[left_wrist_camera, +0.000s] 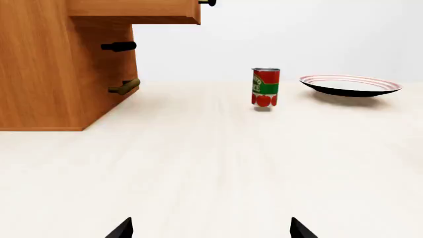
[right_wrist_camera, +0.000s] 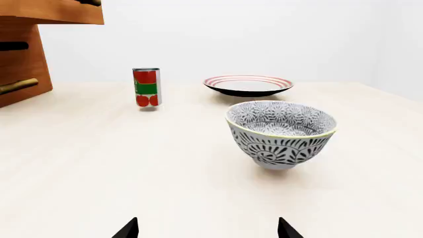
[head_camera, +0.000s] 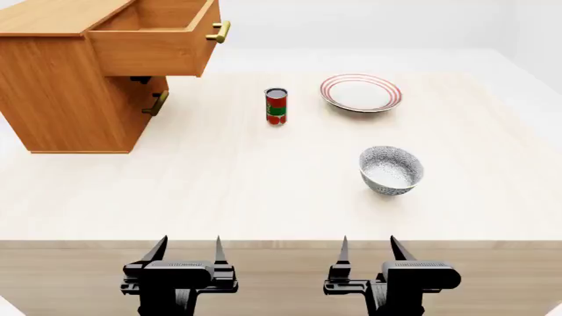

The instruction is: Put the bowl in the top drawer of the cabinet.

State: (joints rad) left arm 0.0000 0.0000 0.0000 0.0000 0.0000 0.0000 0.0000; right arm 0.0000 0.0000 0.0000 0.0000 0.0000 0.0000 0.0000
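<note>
The speckled bowl (head_camera: 391, 170) stands upright on the pale table, right of centre; in the right wrist view the bowl (right_wrist_camera: 281, 133) is close ahead, apart from the fingers. The orange-brown cabinet (head_camera: 62, 99) stands at the far left, its top drawer (head_camera: 154, 39) pulled out with a brass handle (head_camera: 220, 31). From the left wrist view I see the cabinet (left_wrist_camera: 46, 64) and the underside of the top drawer (left_wrist_camera: 132, 11). My left gripper (head_camera: 188, 250) and right gripper (head_camera: 367, 249) hover open and empty at the near table edge.
A red tomato can (head_camera: 276, 106) stands mid-table, with a white plate with red rim rings (head_camera: 361, 92) behind the bowl. The lower drawer's brass handle (head_camera: 158, 103) sticks out under the open drawer. The table's front edge (head_camera: 281, 241) runs just past my fingertips.
</note>
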